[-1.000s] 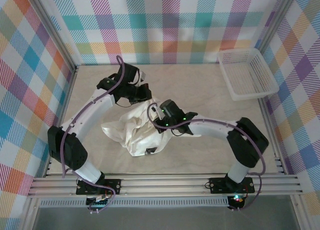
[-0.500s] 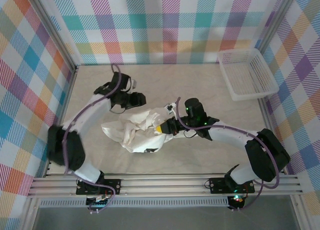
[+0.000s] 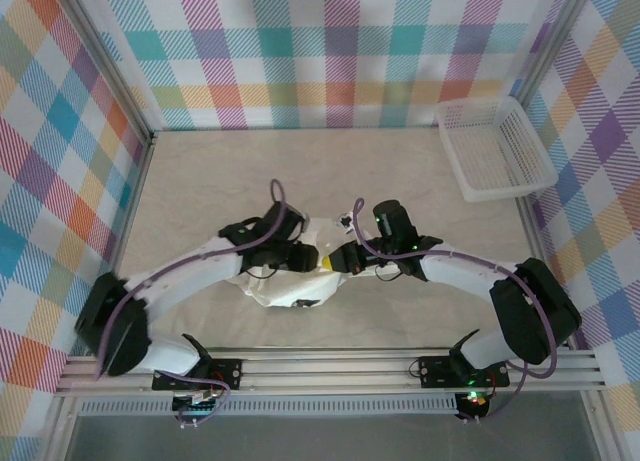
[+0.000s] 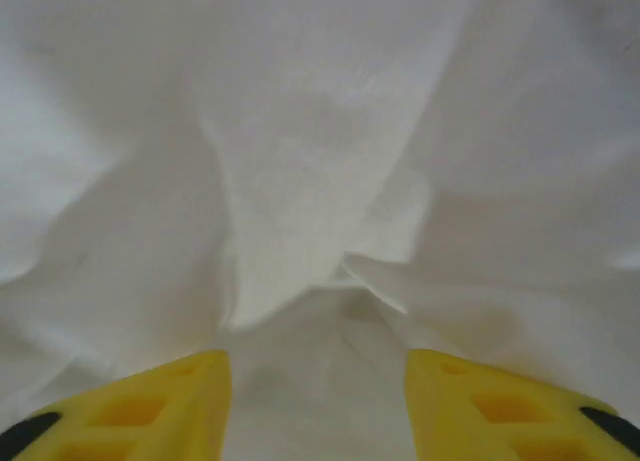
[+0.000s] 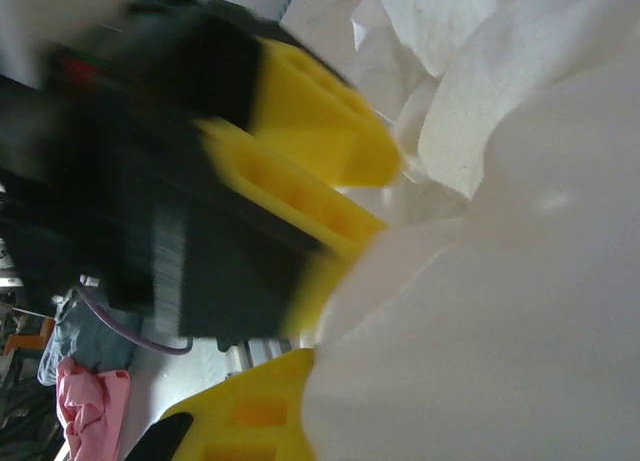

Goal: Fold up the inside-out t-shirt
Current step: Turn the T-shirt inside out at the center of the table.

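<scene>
Two grippers, one garment and one basket were entered for this moment.

1. Inside-out t-shirt [image 3: 272, 287]: white, thin and soft. It lay as a crumpled heap at the middle of the worktop [image 3: 200, 181], not spread out. No sleeve or hem line could be read, and the heap showed no clear long axis. A small dark tag [image 3: 300, 303] sat at its near edge.

2. Left gripper [image 3: 303, 260]: it reached in from the near left and sat over the middle of the heap. In its wrist view the yellow fingers [image 4: 150, 406] stood wide apart. A ridge of cloth lay straight ahead, between them, with nothing pinched.

3. Right gripper [image 3: 330, 263]: it reached in from the right, at the heap's right edge and just beside the left gripper, almost tip to tip. In its wrist view one yellow finger [image 5: 250, 416] showed, and cloth covered the place of the other. It was nearly shut, most likely on fabric.

4. White mesh basket [image 3: 452, 151]: it stood in the far right corner, well apart.

Assessment: folding had not begun, and the shirt first needed opening flat. The bulk of the cloth lay around both grippers. The left gripper was judged better placed for a pinch, having a fold already between its fingers.
</scene>
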You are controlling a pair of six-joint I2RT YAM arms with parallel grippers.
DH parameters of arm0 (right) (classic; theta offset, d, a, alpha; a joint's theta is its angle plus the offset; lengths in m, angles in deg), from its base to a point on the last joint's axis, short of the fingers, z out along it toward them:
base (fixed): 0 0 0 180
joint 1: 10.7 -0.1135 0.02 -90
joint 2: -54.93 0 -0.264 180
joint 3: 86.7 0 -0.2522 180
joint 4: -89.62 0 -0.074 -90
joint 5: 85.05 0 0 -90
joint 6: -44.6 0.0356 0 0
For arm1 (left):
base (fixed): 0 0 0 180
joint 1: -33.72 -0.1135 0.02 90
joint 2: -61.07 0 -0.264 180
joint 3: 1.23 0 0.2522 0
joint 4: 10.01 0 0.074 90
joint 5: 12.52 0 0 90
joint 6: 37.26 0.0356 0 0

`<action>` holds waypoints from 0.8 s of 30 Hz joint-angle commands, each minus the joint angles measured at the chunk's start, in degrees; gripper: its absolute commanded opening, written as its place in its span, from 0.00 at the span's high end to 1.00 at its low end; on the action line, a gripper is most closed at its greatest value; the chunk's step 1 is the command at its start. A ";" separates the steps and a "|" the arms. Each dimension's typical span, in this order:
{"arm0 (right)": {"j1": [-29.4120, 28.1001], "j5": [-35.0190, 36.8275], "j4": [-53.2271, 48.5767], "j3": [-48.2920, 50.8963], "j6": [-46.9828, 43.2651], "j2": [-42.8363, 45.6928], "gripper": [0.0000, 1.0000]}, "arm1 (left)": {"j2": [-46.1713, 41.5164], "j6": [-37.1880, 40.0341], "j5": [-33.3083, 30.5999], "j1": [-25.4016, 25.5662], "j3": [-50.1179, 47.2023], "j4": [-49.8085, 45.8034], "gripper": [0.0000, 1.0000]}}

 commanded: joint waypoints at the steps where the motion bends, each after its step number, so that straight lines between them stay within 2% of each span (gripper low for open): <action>1: 0.24 -0.92 -0.78 0.71 -1.03 -0.25 0.93 | 5.84 3.44 -2.04 0.54 2.80 4.28 0.37; 4: 0.24 -0.60 -2.16 0.51 -1.30 0.01 0.94 | 10.36 5.26 -2.79 0.56 3.80 4.63 0.30; 8: 0.45 2.20 -2.79 1.25 -1.25 1.29 0.94 | 11.78 6.87 -7.80 0.27 2.18 4.47 0.31; 9: 0.74 3.40 -2.88 1.45 -1.06 1.64 0.95 | 11.99 7.07 -8.57 0.21 1.97 4.02 0.35; 10: 1.34 4.81 -3.13 1.83 -0.55 2.03 0.95 | 12.09 6.98 -9.41 0.14 1.87 3.48 0.43; 12: 2.83 9.13 -4.57 2.36 0.36 2.66 0.95 | 11.39 6.39 -8.68 -0.29 1.44 2.96 0.68; 13: 3.68 11.71 -5.86 2.54 0.51 2.83 0.95 | 10.29 5.79 -7.30 -0.65 1.26 2.99 0.87; 14: 4.37 14.37 -7.75 2.66 0.38 2.83 0.94 | 8.30 4.71 -5.31 -1.11 1.21 3.03 1.00; 16: 4.97 17.58 -10.96 2.52 -1.06 2.23 0.89 | 2.95 1.68 1.69 -3.00 1.25 3.68 1.00; 20: 5.00 20.30 -13.89 2.83 -4.21 -1.00 0.84 | -7.61 -9.72 22.09 -9.56 1.89 10.55 1.00; 24: 5.02 24.98 -15.42 2.86 -4.17 -3.23 0.81 | -11.52 -11.66 28.15 -13.89 6.74 5.25 1.00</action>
